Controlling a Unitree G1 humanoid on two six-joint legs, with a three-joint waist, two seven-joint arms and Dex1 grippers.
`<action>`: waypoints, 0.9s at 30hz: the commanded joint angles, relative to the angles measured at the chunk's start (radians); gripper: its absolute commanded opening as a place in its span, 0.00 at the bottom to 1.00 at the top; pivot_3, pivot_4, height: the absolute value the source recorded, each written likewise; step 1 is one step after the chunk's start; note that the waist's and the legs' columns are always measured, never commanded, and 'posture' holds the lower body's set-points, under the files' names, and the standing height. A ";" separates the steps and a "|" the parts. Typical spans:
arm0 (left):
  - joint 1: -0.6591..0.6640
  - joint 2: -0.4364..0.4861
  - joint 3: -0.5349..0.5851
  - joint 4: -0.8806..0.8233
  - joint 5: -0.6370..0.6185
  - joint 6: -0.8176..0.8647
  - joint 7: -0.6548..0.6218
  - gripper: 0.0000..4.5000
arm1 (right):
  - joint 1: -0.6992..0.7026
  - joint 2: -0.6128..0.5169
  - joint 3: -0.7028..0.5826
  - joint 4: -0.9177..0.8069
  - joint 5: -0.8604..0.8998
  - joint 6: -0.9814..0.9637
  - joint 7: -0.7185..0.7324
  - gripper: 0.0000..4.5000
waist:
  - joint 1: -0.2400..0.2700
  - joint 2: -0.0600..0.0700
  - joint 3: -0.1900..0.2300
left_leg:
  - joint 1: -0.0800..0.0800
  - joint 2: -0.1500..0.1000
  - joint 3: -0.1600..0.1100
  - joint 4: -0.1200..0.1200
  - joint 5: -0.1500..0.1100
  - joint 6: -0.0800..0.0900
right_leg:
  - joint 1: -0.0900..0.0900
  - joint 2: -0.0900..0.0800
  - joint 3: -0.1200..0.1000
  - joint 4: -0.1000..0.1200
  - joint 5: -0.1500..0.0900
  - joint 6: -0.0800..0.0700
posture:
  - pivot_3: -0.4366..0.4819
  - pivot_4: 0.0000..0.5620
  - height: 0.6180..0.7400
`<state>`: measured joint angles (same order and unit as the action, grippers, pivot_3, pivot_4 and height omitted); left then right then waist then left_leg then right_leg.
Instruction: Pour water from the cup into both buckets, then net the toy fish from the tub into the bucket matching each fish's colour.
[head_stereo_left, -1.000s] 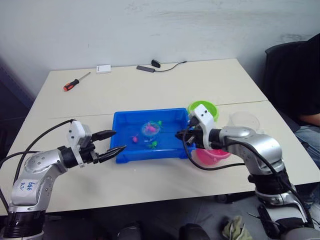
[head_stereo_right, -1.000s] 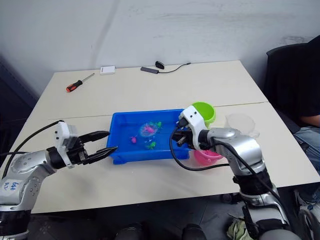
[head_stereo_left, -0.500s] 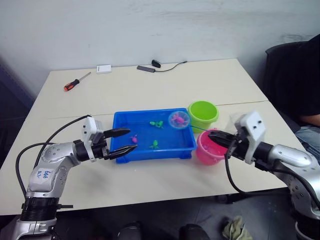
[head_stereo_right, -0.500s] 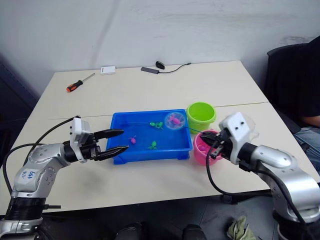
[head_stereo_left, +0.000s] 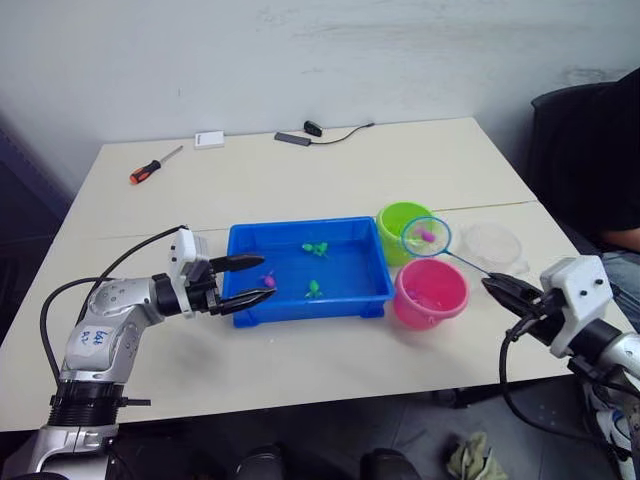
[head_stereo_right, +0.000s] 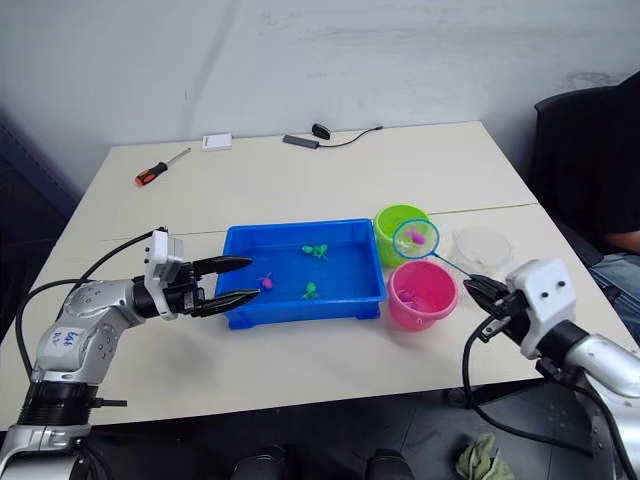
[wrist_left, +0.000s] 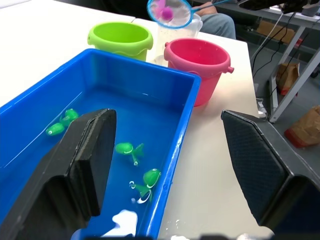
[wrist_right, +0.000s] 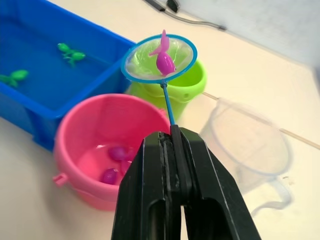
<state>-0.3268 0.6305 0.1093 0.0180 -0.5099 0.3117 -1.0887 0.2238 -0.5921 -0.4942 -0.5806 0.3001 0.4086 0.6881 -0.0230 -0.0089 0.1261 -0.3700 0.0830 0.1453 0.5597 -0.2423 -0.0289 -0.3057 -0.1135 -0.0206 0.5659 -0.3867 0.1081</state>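
Pink fish netted, green fish in tub

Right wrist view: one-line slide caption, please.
Right gripper holds net with pink fish above green bucket.

Pale table against white wall.

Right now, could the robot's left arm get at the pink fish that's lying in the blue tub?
Probably yes. The left gripper hangs open at the near left edge of the tub, and the pink fish lies in the water just past its fingertips, with nothing lying between them. A fish that small may be fiddly to pinch.
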 joint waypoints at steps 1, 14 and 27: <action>-0.015 0.006 0.012 0.002 -0.002 -0.026 -0.016 0.82 | 0.068 0.023 -0.048 -0.002 -0.037 -0.150 -0.007 0.00 | 0.000 0.000 0.000 | 0.000 0.000 0.000 0.000 0.000 0.000 | 0.000 0.000 0.000 0.000 0.000 0.000 | 0.48 0.27 0.94; -0.055 -0.011 -0.013 0.052 0.011 -0.048 -0.038 0.82 | 0.161 0.020 -0.066 0.118 -0.250 -0.526 -0.097 0.00 | -0.002 0.001 0.000 | 0.001 -0.001 0.000 0.000 0.001 -0.002 | 0.000 0.000 0.000 0.000 0.000 0.001 | 0.48 0.27 0.94; -0.065 -0.013 -0.014 0.066 0.011 -0.050 -0.043 0.82 | 0.210 -0.029 -0.043 0.294 -0.551 -0.967 -0.243 0.00 | -0.003 0.000 0.001 | 0.001 -0.001 0.000 0.001 0.002 -0.004 | 0.000 0.000 0.000 0.000 0.001 0.001 | 0.48 0.27 0.94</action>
<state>-0.3778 0.6172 0.0892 0.0914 -0.5011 0.2771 -1.1269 0.4274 -0.6039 -0.5243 -0.2955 -0.2106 -0.4794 0.4815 -0.0258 -0.0085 0.1267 -0.3686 0.0819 0.1452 0.5604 -0.2399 -0.0330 -0.3051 -0.1130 -0.0205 0.5659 -0.3862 0.1091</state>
